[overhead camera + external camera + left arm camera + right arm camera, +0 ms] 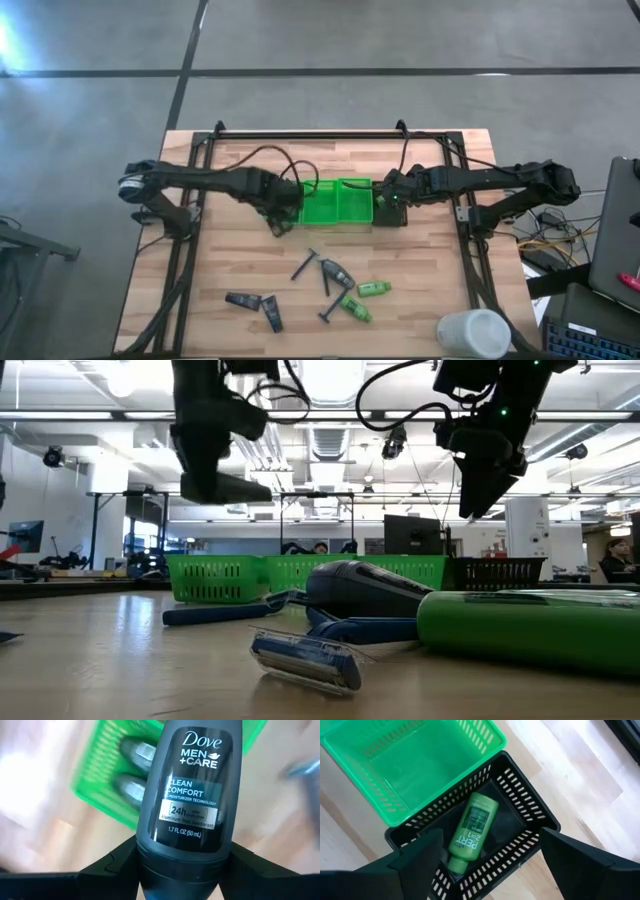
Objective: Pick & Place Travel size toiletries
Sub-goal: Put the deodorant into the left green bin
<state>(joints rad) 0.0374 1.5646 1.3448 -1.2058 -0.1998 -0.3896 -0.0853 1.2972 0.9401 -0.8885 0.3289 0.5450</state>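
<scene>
Two hands are working over the containers at the far middle of the worktop [420, 290], and we are placing everything relative to the green tray [338, 203]. The left hand [283, 210] is hovering at the tray's left end, and we are seeing it gripping a grey Dove roll-on bottle [191, 795] between its dark fingers [107, 862]; behind that bottle, two more grey bottles [134, 767] are lying in a tray compartment, one beside the other. The right hand [392, 200] is hanging above the small black slotted bin [520, 795] that is touching the tray's right end, and its fingers [575, 855] are standing wide apart with nothing between them. Inside the bin a green Pert bottle [472, 827] is lying flat on the floor of the bin. In front of the tray, well apart from it, the remaining toiletries are lying loose on the wood: dark razors [305, 264], a grey bottle [338, 275], two green mini bottles [373, 289] and, farther left, two dark flat tubes [243, 299]. A white cylinder [473, 333] is sitting at the near right corner of the worktop, far from the tray.
</scene>
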